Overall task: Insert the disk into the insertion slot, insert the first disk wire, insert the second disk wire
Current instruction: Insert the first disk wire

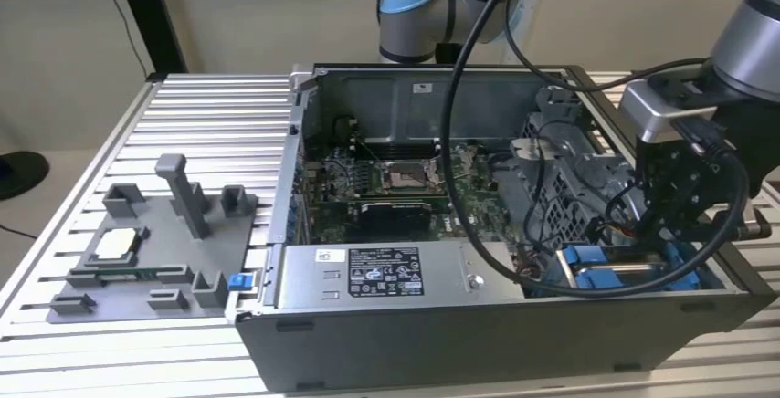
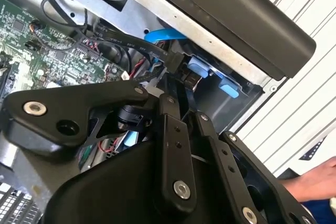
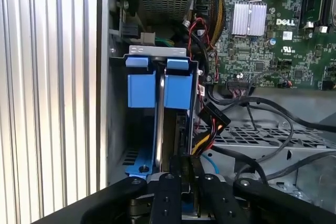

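On the slatted desk, left of the one open computer case in the exterior view, sits one grey fixture. Inside the case, along its near wall, lies one grey box. At the case's right end the one gripper hangs in the insertion slot, where the one disk stands seated between two blue tabs. The jaws are almost closed, pinching one black wire connector.

Beige wall, black upright post, ribbed aluminium table (pale, slatted top)
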You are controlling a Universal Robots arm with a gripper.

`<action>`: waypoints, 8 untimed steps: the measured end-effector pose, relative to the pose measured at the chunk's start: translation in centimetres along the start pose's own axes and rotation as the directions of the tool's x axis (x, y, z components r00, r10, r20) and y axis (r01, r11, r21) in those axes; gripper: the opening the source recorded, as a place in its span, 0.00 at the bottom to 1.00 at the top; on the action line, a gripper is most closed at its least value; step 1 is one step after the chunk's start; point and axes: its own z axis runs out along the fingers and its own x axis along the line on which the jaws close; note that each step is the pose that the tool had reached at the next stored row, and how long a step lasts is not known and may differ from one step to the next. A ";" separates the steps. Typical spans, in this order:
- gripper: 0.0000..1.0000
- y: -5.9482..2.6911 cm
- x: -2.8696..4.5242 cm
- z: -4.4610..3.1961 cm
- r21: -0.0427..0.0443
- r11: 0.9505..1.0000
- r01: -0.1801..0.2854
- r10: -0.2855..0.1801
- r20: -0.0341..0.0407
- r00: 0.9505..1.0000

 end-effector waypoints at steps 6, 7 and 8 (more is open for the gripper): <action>0.00 0.08 0.01 0.06 0.002 1.000 -0.010 0.010 0.000 1.000; 0.00 0.10 0.00 0.05 0.002 1.000 -0.013 0.013 -0.001 1.000; 0.00 0.11 0.00 0.06 0.003 1.000 -0.017 0.017 -0.001 1.000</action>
